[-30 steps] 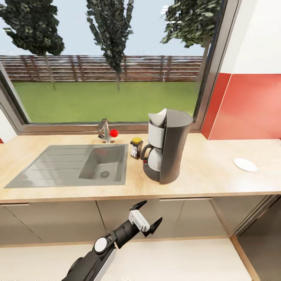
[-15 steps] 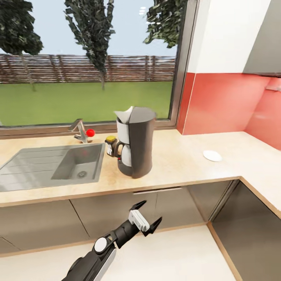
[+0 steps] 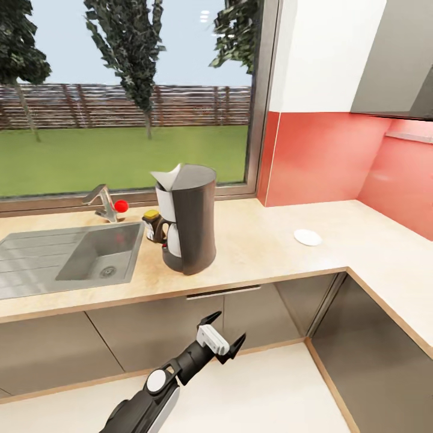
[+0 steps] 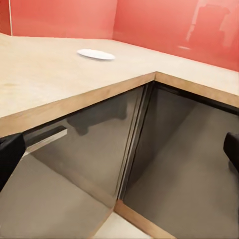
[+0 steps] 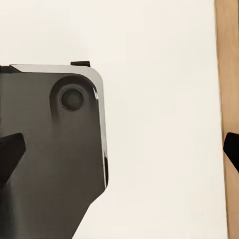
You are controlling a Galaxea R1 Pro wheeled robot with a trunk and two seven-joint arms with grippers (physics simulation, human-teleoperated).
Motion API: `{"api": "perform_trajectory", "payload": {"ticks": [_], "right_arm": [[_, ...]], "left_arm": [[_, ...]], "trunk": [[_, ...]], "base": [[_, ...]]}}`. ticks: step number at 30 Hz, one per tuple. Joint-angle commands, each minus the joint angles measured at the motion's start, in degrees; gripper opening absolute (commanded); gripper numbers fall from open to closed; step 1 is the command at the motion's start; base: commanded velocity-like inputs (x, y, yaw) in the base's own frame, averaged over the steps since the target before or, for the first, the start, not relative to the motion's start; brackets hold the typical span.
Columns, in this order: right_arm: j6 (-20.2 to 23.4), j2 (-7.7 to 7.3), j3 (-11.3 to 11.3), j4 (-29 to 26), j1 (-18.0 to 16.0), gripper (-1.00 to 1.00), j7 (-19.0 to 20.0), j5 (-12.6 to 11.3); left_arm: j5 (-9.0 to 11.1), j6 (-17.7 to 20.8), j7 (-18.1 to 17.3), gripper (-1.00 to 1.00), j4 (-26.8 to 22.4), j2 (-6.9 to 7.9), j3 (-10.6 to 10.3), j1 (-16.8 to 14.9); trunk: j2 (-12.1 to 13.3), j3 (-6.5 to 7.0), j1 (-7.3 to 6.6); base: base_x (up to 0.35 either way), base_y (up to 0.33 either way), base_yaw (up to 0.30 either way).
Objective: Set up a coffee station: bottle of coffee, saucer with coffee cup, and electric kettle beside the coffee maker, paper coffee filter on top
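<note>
My left gripper (image 3: 224,335) hangs out in front of the cabinet fronts, above countertop (image 3: 258,252) height, fingers spread wide with nothing between them. My right gripper (image 5: 119,149) looks down at pale floor and my own dark base; its fingertips sit at the two far edges of that view, so it too is wide apart and empty.

I take the coffee maker (image 3: 186,219) as my landmark. It stands upright on the countertop with the filter (image 3: 168,176) perched on its top. The coffee jar (image 3: 151,224) sits just beside it, on the sink (image 3: 72,258) side. The saucer (image 3: 307,237) lies flat, well apart from it toward the red-walled corner.

I judge the jar and filter steps done and the saucer step in hand. Next I would need to close on the corner, bring the left arm over the counter edge, and pinch that thin rim from the side, since it lies flat.
</note>
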Motion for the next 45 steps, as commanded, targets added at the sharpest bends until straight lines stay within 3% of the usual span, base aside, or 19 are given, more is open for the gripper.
{"api": "perform_trajectory", "payload": {"ticks": [1,11,27,33,42,43,45], "right_arm": [[-0.2,0.18,-0.5,0.0,-0.1,1.0,0.0,0.6],[-0.2,2.23,-0.5,-0.5,-0.1,1.0,-0.1,0.6],[-0.2,2.49,-0.6,-0.4,-0.1,1.0,-0.1,0.5],[-0.2,2.41,-0.7,-0.6,-0.1,1.0,-0.1,0.5],[-0.2,2.56,-0.7,-0.6,-0.1,1.0,-0.1,-0.9],[-0.1,2.56,-0.4,-7.6,-0.1,1.0,0.1,-0.8],[-0.1,2.52,-0.4,-12.2,-0.1,1.0,0.1,-0.8]], "left_arm": [[0.6,0.0,-0.3,1.0,0.0,0.05,0.0,-0.1],[0.8,0.0,0.6,1.0,-0.3,0.29,0.2,-0.1],[1.4,0.0,1.5,1.0,-0.1,0.74,0.7,-0.1],[0.9,0.0,5.5,1.0,0.1,0.41,0.3,-0.1],[0.7,0.0,5.6,1.0,0.1,0.22,0.3,-0.1],[1.1,0.1,5.7,1.0,0.2,-0.03,0.5,-0.5],[1.3,0.2,6.1,1.0,0.0,-0.13,0.5,-0.8]], "trunk": [[-0.1,-0.11,0.03],[-0.1,0.13,0.03],[-0.1,0.18,0.03],[-0.1,0.18,0.03],[-0.1,0.18,0.03],[-0.1,0.18,0.03],[-0.1,0.18,0.03]], "base": [[0.0,-0.002,0.0],[0.0,-0.001,-0.158],[0.005,0.0,-0.293],[0.265,-0.103,-0.039],[0.091,-0.07,0.0],[0.0,0.0,0.0],[0.0,0.0,0.0]]}}
